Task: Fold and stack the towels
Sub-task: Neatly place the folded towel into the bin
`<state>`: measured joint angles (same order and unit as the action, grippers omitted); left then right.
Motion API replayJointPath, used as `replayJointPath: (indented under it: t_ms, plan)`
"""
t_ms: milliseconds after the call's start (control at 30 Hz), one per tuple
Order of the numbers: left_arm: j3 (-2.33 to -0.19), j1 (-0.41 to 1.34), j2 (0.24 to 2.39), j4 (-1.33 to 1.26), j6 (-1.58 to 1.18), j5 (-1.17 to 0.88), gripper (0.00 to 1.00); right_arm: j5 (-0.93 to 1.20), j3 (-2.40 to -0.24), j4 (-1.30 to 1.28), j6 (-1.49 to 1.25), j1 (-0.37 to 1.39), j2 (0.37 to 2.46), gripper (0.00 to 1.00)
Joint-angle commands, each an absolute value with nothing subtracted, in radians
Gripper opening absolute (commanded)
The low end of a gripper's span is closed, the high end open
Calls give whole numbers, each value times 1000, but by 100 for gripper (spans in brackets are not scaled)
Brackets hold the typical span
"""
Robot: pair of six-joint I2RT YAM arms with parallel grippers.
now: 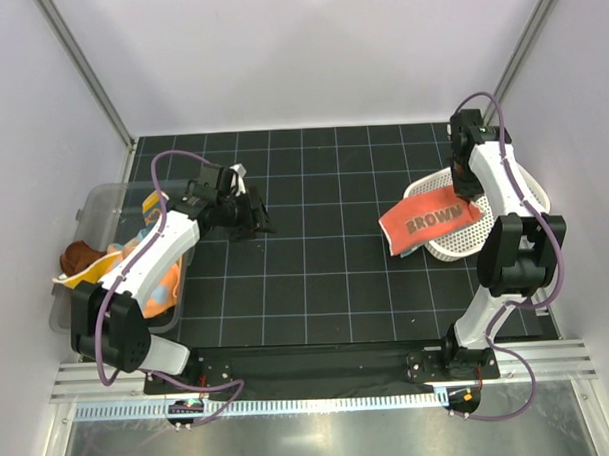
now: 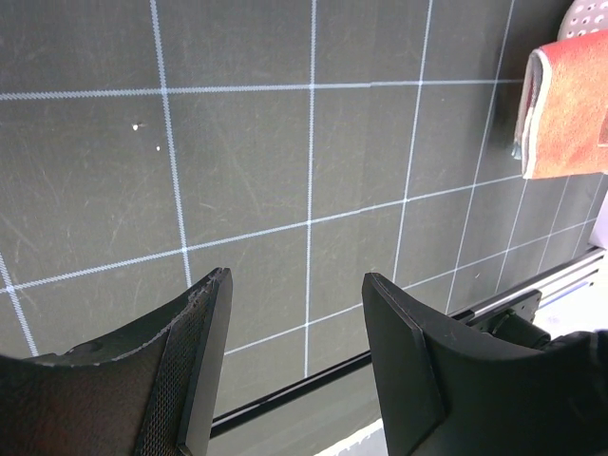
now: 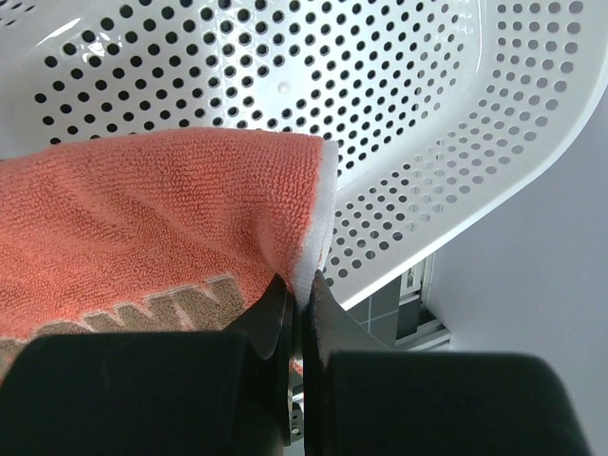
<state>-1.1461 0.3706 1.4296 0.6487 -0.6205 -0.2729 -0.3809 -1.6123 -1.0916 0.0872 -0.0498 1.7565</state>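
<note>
A red-orange towel [image 1: 429, 222] with brown lettering lies folded over the left rim of the white perforated basket [image 1: 500, 229] and hangs out above the mat. My right gripper [image 1: 467, 190] is shut on its white-edged corner. The right wrist view shows the fingertips [image 3: 302, 290] pinching that towel [image 3: 142, 218] over the basket [image 3: 427, 114]. My left gripper [image 1: 254, 220] hangs open over the bare mat, jaws wide apart [image 2: 296, 280] with nothing between them. The same towel [image 2: 568, 114] shows far off in the left wrist view. More towels, orange [image 1: 164, 285], yellow [image 1: 96, 269] and rust-brown [image 1: 77, 257], are heaped in the clear bin.
The clear plastic bin [image 1: 102, 207] stands at the left edge of the black gridded mat [image 1: 316, 258], under my left arm. A metal rail [image 1: 320, 373] runs along the near edge. White walls close in both sides.
</note>
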Motion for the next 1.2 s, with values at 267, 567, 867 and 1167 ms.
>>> replayJointPath:
  t_ms: [267, 567, 867, 1167]
  plan:
    - [-1244, 365, 1453, 687, -598, -281, 61, -376, -1669, -974, 176, -123, 1802, 1]
    - [-1298, 365, 1465, 703, -603, -291, 61, -371, -1701, -931, 213, -164, 1864, 1]
    - [-1342, 365, 1479, 718, -601, -318, 62, -370, -1727, -913, 247, -201, 1907, 1]
    - [-1367, 364, 1480, 715, -615, -334, 62, -373, -1758, -865, 297, -209, 1999, 1]
